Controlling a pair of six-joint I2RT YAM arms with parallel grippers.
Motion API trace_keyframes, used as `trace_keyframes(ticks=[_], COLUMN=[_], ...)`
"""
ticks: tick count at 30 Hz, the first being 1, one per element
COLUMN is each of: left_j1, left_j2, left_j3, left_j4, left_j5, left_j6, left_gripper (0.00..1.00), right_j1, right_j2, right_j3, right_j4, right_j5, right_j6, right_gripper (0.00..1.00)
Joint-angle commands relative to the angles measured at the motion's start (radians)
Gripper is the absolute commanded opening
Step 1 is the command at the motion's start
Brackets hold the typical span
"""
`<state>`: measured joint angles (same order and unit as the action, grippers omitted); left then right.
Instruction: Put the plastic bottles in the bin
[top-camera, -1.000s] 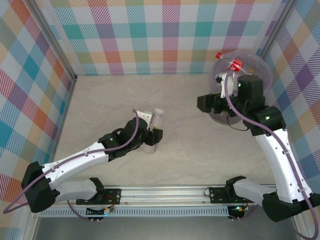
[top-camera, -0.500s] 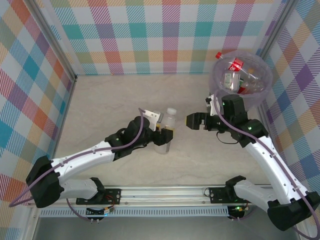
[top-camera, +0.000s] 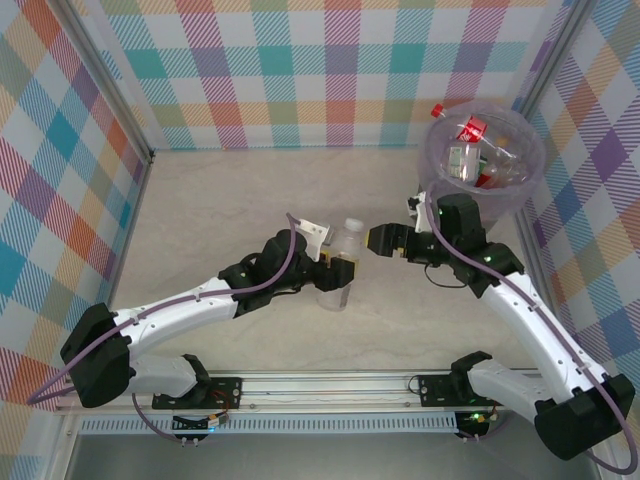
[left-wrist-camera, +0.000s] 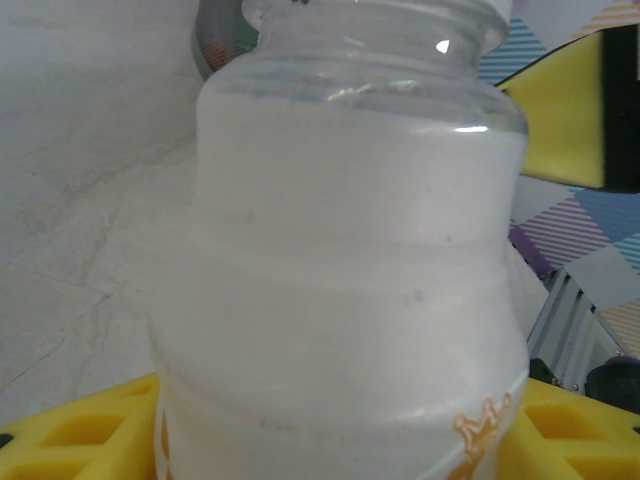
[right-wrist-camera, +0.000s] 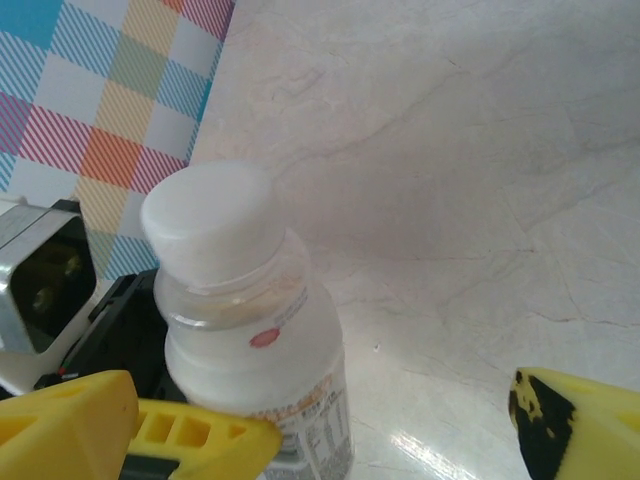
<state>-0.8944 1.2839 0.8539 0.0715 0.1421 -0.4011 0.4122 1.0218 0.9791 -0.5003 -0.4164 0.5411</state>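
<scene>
While the bin (top-camera: 530, 170) at the table's far right corner is holding several jumbled red-capped bottles (top-camera: 470, 130), too tangled to count, one white-capped bottle (top-camera: 345, 250) is staying upright mid-table. The left gripper (top-camera: 336, 272) is clamping it, and the right gripper (top-camera: 378, 240) is hovering just beside it, fingers wide apart.

Plaid walls (top-camera: 300, 70), pale marbled tabletop (top-camera: 220, 200)

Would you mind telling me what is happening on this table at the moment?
The left gripper holds a clear white-capped bottle upright near the middle of the table, jaws closed on its body. The right gripper hovers beside the bottle's cap with jaws wide open, holding nothing; it looks like a handover, though that is a guess. The bin in the far right corner already contains several bottles.
</scene>
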Motion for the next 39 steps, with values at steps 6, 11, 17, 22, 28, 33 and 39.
trace_keyframes(ticks=[6,11,17,22,28,33,39], left_j1=[-0.015,-0.027,-0.039,-0.04,-0.039,-0.04,-0.017], left_j2=[0.009,0.03,0.037,0.024,0.013,-0.055,-0.152], left_j3=[0.027,0.047,0.057,0.05,0.052,0.046,0.056], left_j4=[0.065,0.055,0.059,0.053,0.056,-0.033,-0.33], left_j5=[0.054,0.072,0.063,0.045,0.043,-0.019,-0.399], left_j6=[-0.001,0.005,0.014,0.017,0.007,0.013,-0.1], left_gripper=[0.45,0.44,0.44,0.45,0.7,1.0,1.0], right_j1=[0.054,0.083,0.09,0.089,0.09,0.086,0.073], right_j2=[0.091,0.125,0.163,0.14,0.134,0.147,0.17], right_j3=[0.023,0.014,0.023,0.012,0.031,0.199,0.535], right_j4=[0.12,0.17,0.177,0.164,0.141,-0.017,-0.208], right_j5=[-0.062,-0.073,-0.078,-0.043,-0.002,0.125,0.543], right_j6=[0.04,0.046,0.044,0.041,0.015,-0.135,-0.404], right_gripper=[0.9,0.83,0.75,0.55,0.48,0.43,0.37])
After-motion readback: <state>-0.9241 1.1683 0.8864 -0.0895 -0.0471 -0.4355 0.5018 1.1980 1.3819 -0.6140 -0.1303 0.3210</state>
